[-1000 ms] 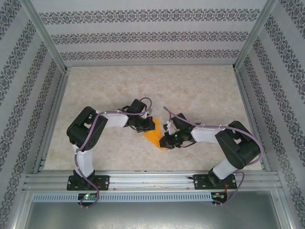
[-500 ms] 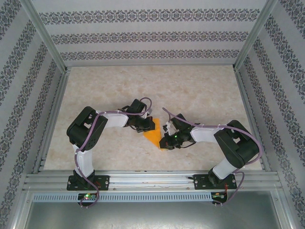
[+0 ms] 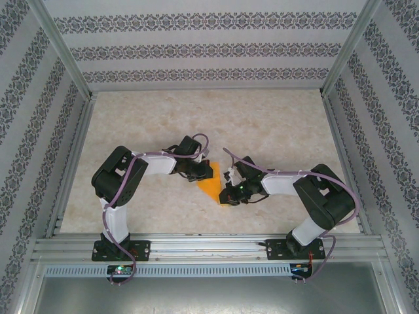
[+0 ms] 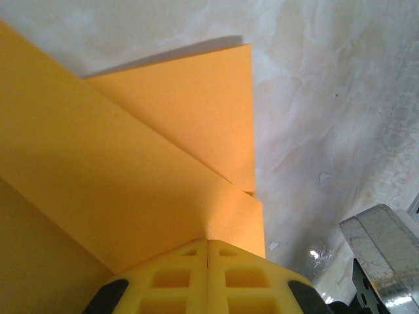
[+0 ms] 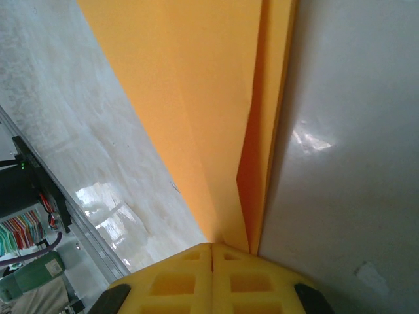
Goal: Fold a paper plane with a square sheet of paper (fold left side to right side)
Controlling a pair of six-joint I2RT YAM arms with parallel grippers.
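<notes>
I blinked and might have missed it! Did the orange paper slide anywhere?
No. The orange paper sits at the same spot, just as far from the metal rail at the near edge of the table.

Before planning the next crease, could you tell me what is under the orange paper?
The paper lies on the pale table, which shows around it, with folded layers overlapping. Anything directly beneath is covered.

The left arm (image 3: 118, 221) and right arm (image 3: 326, 200) each pair black joint housings with white link tubes, lilac cables (image 3: 200, 137) looped alongside. Black base plates (image 3: 121, 250) sit at 7 and 5 o'clock in the top view. The left gripper (image 4: 207, 243) and right gripper (image 5: 211, 247) have yellow fingers (image 4: 170, 280) (moulded with square recesses).
</notes>
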